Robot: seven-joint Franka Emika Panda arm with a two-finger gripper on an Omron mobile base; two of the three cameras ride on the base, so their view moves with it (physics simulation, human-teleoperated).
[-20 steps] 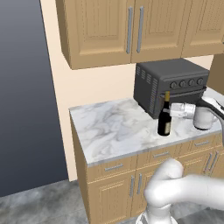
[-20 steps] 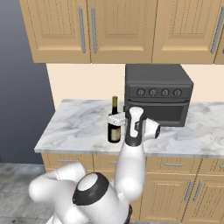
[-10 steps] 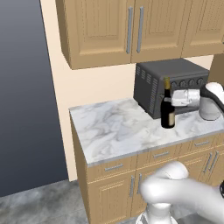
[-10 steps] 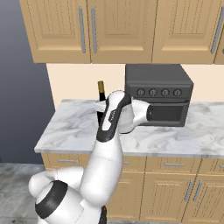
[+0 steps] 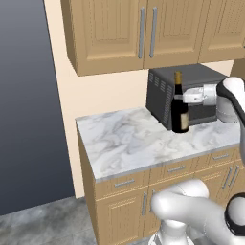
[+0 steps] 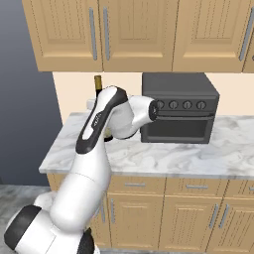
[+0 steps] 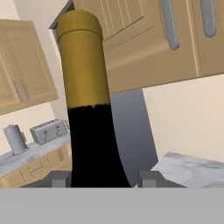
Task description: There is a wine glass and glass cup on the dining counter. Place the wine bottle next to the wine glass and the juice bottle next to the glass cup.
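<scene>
Had the gripper [image 7: 101, 178] clamped on the wine bottle [image 5: 179, 106] neck, lifted clear beside the toaster oven [image 5: 187, 93]; next, probably carrying it upright toward the wine glass

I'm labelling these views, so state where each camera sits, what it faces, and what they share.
Left base view: behind-left, facing the counter and oven; arm at right, end effector on the wine bottle.
Right base view: behind-right, same counter; arm covers most of the bottle.
Hand view: on the hand, fingertips flanking the bottle neck.
All share the bottle.
</scene>
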